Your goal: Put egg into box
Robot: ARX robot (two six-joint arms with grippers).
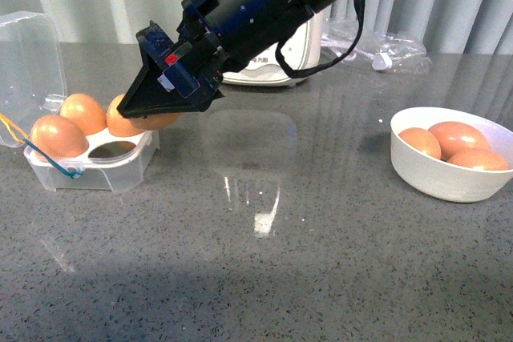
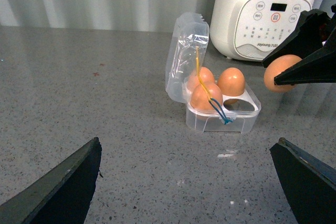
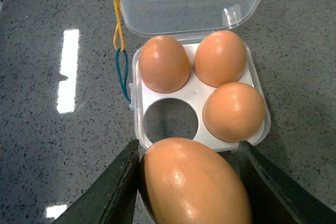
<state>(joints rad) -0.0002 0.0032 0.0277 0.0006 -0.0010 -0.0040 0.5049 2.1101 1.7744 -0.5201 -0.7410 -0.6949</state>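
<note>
Grey countertop [image 1: 280, 262] bears the box [image 1: 120, 167]; right gripper [image 1: 143, 111] clamps the egg [image 3: 195, 184] near it; left gripper [image 2: 186, 148] gapes wide.

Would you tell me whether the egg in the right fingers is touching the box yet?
Apart. The left wrist view shows the egg hanging clear of the box, with bare countertop between them.

On the grey bench [image 1: 264, 278], a white bowl [image 1: 441, 186] of three eggs [image 1: 457, 138] sits well right of the fingers [image 1: 152, 90], a white cooker [image 2: 262, 30] just behind them.
</note>
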